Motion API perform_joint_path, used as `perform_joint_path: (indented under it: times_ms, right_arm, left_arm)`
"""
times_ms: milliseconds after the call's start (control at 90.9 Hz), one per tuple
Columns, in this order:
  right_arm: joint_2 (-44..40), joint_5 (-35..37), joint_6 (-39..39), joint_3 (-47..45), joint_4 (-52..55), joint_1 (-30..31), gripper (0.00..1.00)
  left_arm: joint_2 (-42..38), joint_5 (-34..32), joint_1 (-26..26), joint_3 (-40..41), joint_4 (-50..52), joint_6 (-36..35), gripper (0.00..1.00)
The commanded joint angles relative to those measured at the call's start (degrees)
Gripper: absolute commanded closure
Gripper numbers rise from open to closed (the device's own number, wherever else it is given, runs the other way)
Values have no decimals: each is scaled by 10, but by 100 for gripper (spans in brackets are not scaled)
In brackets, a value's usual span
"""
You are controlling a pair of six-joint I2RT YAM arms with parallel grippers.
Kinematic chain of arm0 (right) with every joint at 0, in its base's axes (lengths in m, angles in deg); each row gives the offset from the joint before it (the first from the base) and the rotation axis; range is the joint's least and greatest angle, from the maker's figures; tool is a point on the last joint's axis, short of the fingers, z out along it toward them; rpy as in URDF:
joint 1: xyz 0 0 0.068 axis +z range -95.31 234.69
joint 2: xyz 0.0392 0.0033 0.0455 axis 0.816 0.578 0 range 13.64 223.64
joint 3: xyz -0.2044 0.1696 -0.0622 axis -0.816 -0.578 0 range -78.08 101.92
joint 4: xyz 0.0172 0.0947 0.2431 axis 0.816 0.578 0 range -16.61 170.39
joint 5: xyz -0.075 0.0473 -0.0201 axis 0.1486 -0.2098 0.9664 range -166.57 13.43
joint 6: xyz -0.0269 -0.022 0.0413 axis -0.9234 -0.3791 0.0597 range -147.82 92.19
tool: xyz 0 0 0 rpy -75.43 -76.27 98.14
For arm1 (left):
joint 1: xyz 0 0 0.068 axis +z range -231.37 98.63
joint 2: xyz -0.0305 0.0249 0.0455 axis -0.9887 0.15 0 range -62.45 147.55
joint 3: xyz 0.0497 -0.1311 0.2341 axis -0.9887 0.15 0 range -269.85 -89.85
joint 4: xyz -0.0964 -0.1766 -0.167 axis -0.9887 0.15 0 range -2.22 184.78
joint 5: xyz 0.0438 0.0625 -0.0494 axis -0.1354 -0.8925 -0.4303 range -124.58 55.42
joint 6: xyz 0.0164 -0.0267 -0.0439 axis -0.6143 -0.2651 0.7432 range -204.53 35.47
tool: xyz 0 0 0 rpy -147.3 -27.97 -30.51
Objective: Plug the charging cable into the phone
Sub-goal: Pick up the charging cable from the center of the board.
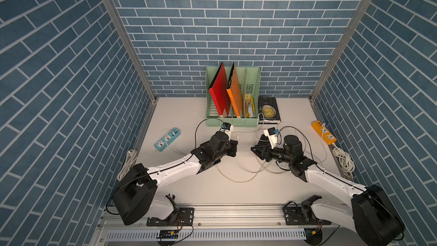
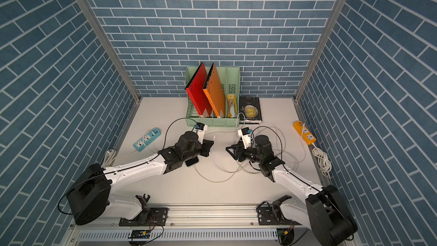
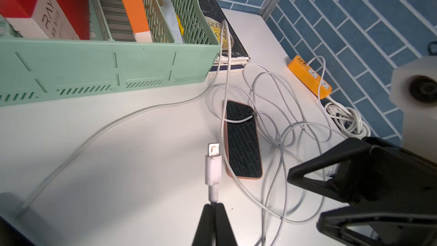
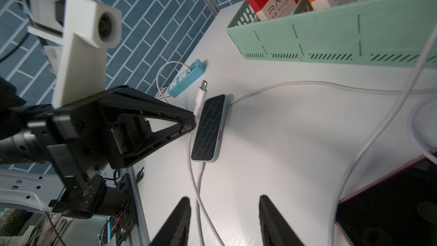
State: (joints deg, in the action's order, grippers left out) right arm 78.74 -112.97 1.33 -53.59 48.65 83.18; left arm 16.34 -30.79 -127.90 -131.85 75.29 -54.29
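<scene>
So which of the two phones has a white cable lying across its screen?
The pink-cased phone, in the left wrist view: a white cable crosses its dark screen. The teal-cased phone shows no cable across its screen.

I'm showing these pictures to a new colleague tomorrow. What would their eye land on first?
Probably the left gripper, shut on a white charging plug raised over the middle of the table, with a pink-cased phone lying beyond it among loose white cable loops. Next come the red folder and orange folder, leaning in the mint file rack by the back wall.
</scene>
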Motion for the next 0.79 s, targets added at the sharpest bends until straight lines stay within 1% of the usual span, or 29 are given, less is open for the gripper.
perform_joint_path:
  times_ms: [0,242,308,407,781]
  right_arm:
    - [-7,-51,39,-13,-107,4,52]
    - [47,-38,56,8,-144,22,56]
    - [66,-41,69,11,-169,24,57]
    - [92,-54,92,16,-208,27,58]
    - [149,-65,130,38,-279,46,61]
  left_arm:
    - [-21,48,-1,28,-91,10,100]
    - [-21,71,-7,50,-133,21,100]
    - [-19,73,-10,55,-141,23,100]
    - [-18,75,-11,57,-144,24,100]
    - [-14,75,-14,60,-143,21,100]
